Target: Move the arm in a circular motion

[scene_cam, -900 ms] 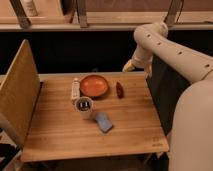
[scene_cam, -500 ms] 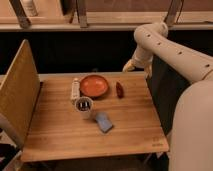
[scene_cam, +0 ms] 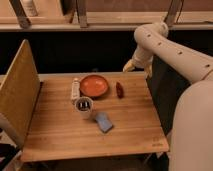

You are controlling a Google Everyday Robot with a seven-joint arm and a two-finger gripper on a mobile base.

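- Gripper (scene_cam: 131, 66), pale yellowish, hangs just past the far right edge of the wooden table (scene_cam: 60, 135), above the dark gap behind it; whether it is wide or narrow cannot be told from this angle.
- Compared with half a second ago it sits in almost the same spot, with any shift too slight to make out, and nothing on the table has moved.
- From the gripper the arm (scene_cam: 186, 57) rises through a short link to a rounded joint at the upper right. Its long axis then runs down and to the right along a thick cream tube with dark dots, into the bulky segment at the right edge.
- The tip points down and to the left, toward the table's back edge.
- Nearest on the table lies a small dark red object (scene_cam: 119, 90), then an orange bowl (scene_cam: 94, 85) with a white tube (scene_cam: 75, 90) beside it.
- Closer to the camera stand a white cup (scene_cam: 84, 106) and what may be a blue sponge (scene_cam: 104, 121).
- A yellowish panel (scene_cam: 20, 90) stands upright along the table's left side, and a pale ledge (scene_cam: 100, 24) crosses the dark background.
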